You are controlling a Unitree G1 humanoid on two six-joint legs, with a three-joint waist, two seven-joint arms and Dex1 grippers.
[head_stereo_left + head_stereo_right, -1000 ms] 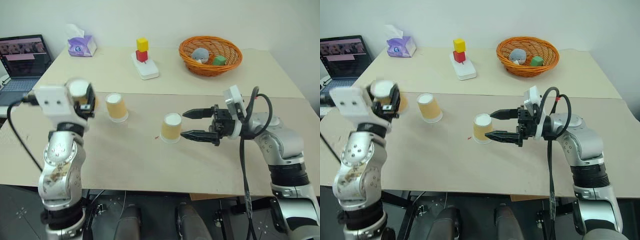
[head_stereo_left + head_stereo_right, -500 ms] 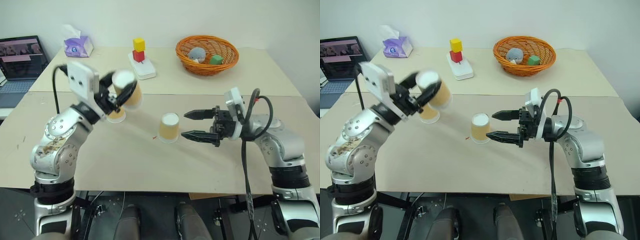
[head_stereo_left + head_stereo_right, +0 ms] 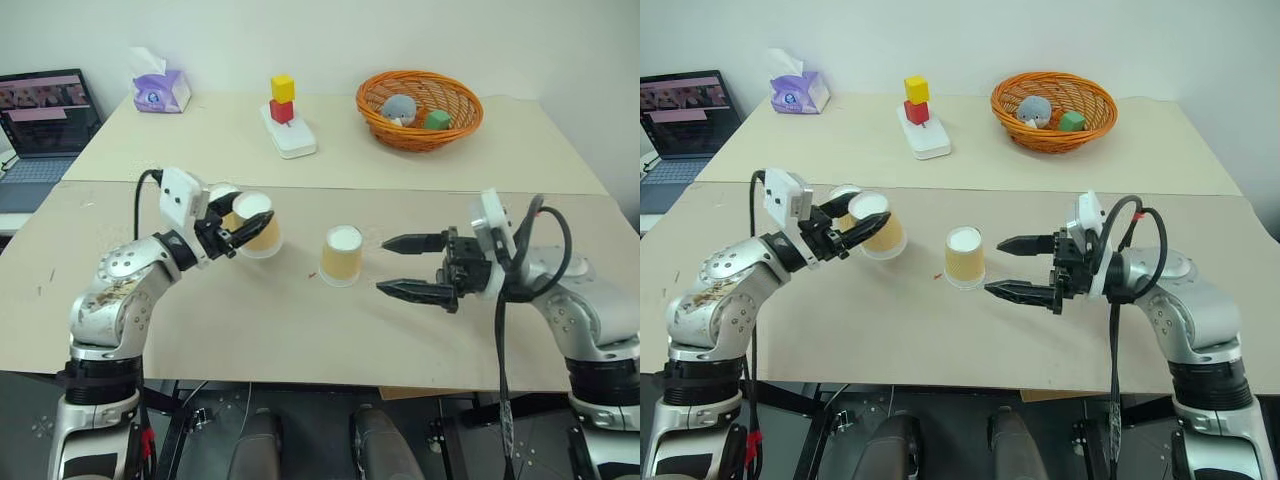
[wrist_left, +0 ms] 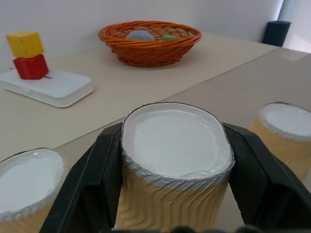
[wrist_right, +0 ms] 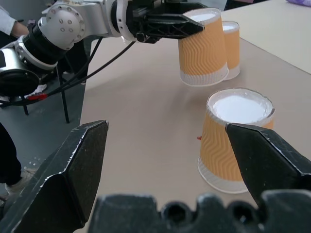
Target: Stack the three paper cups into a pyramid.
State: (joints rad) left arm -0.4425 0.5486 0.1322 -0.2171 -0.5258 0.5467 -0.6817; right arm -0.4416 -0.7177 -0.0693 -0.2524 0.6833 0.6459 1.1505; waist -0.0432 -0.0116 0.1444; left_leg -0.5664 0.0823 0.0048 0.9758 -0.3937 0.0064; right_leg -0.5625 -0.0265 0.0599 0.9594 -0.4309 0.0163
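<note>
The left end effector (image 3: 236, 232) is clamped on one upside-down paper cup (image 3: 257, 224), fingers pinching its ribbed sides near the closed base. The cup is lowered to the tabletop (image 3: 300, 330), so the grip looks meant for setting down, not carrying. Just behind it a second cup (image 3: 843, 195) stands upside down on the tabletop, partly hidden. A third cup (image 3: 342, 256) stands upside down farther toward the middle, well apart from the second. The right end effector (image 3: 405, 265) waits beside that middle cup with its fingers spread wide, touching nothing. My guess is the held cup and the middle cup are to be the base, with the cup behind left to go on top.
</note>
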